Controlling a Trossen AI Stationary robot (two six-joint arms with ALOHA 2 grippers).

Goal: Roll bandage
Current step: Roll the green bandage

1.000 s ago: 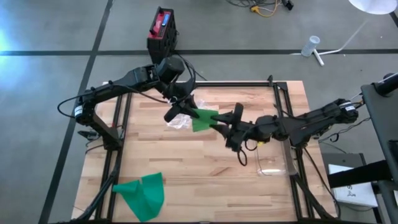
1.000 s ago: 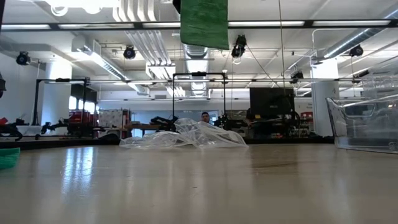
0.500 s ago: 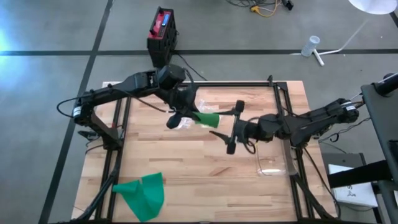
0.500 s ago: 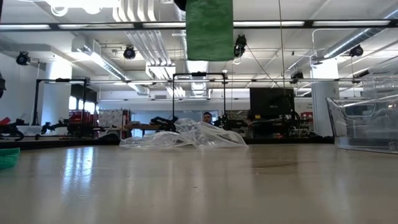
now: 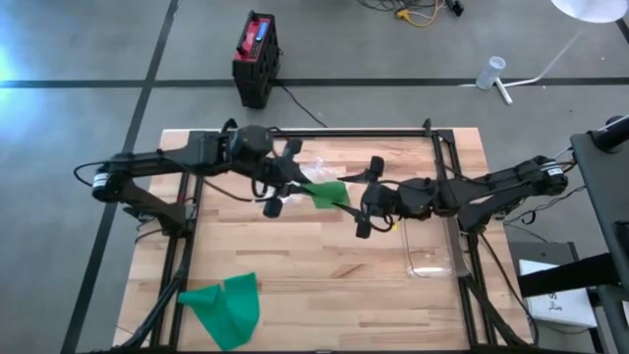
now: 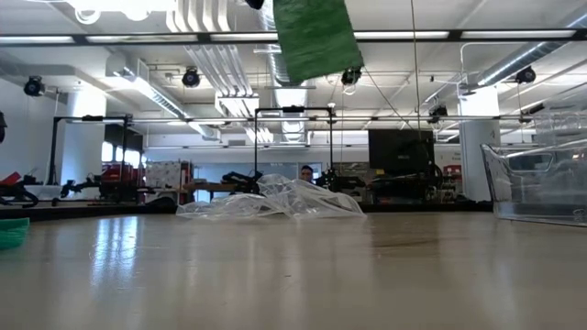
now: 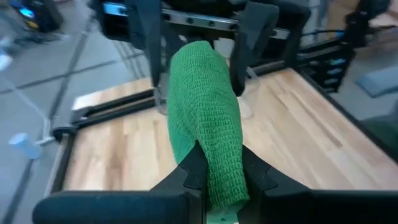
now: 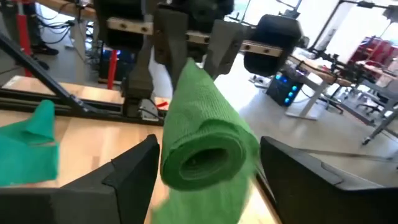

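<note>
We pinch the bandage [image 7: 208,134] between our left gripper [image 5: 278,190] fingers [image 7: 186,169], above the table [image 5: 295,275]; its rolled end [image 8: 205,158] sits between our right gripper [image 5: 365,200] fingers [image 8: 134,168], spread wide and not closed on it

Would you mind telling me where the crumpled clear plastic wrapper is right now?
In the high view the clear plastic wrapper lies on the table's far middle, beside the left gripper and the held green bandage.
</note>
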